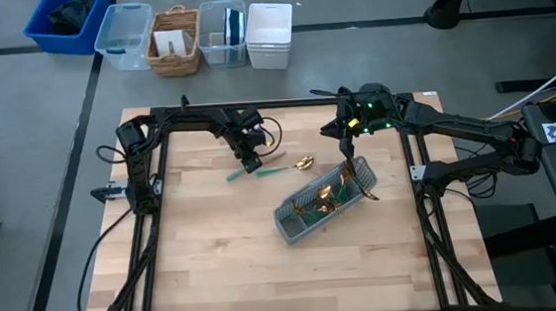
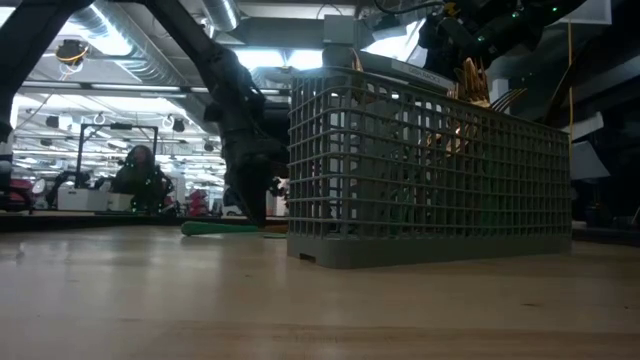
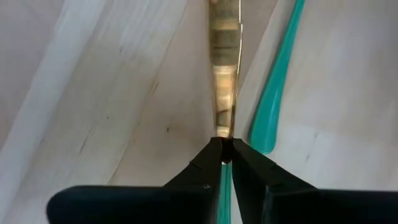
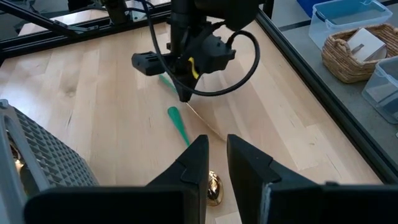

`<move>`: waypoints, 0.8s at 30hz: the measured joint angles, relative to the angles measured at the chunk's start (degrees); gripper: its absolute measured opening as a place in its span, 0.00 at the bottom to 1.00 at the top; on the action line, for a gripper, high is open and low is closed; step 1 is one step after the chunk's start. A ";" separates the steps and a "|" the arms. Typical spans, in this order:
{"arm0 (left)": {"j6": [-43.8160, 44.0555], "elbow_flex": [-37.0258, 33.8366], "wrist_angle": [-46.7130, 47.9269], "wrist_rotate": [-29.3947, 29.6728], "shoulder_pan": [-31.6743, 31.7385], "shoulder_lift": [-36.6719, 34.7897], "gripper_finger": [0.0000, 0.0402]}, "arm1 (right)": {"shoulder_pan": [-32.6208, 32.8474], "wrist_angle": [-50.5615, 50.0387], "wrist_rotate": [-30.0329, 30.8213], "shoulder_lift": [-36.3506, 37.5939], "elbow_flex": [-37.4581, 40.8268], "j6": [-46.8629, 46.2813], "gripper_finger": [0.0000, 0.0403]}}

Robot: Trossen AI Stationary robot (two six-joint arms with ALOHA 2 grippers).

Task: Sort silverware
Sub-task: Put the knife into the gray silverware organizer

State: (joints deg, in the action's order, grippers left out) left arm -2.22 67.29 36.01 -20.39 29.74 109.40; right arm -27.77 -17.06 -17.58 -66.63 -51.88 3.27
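Wooden table (image 1: 216,250) — teal-handled gold silverware (image 1: 269,168)

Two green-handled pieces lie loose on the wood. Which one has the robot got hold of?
The knife, pinched between the left gripper's fingertips. The spoon beside it lies untouched.

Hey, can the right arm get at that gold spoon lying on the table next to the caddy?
Probably yes. The right hand hangs with its fingers apart high above the table, nothing between them. The caddy sits off to one side, and the left hand is busy with another piece.
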 joint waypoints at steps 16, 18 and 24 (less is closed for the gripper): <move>0.76 0.11 -0.63 -3.68 2.79 -0.15 0.00 | 0.02 0.00 0.00 0.00 0.00 0.00 0.16; 0.74 0.11 -0.72 -3.66 2.41 -0.17 0.00 | 0.00 0.00 0.00 0.00 0.00 0.00 0.16; 0.20 0.23 -1.45 0.23 -0.08 -0.32 0.02 | 0.01 0.00 0.00 0.00 0.00 0.00 0.16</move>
State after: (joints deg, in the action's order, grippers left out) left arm -2.02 67.52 34.56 -20.16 29.66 109.08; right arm -27.76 -17.06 -17.58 -66.63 -51.88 3.27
